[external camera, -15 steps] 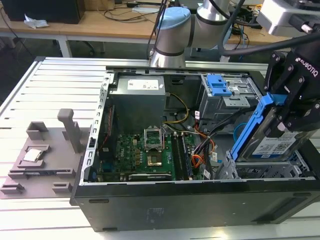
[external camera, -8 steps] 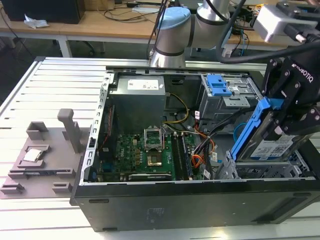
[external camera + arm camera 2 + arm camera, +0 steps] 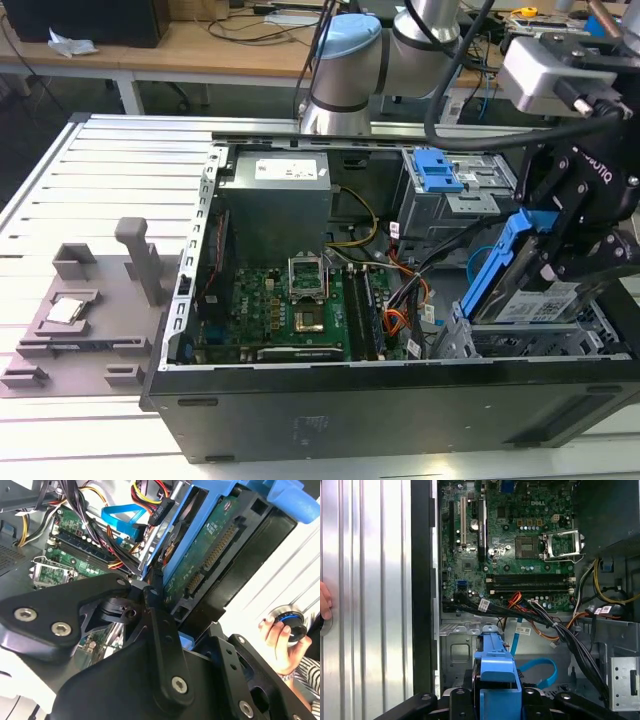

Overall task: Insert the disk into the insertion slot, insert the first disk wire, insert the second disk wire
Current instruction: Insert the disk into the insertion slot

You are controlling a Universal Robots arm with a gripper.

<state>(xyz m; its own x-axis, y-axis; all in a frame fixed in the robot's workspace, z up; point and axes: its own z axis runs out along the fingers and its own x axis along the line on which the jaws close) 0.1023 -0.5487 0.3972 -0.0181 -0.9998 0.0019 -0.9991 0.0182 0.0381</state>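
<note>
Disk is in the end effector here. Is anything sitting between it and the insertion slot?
Nothing visible does. The end effector holds the disk tilted just above the insertion slot. A black wire bundle and a looped blue cable lie close beside the path, apparently not across it.

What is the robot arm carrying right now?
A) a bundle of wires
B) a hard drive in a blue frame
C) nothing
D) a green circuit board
B: the end effector is clamped on the disk, which is tilted in its blue frame above the computer case.
</note>
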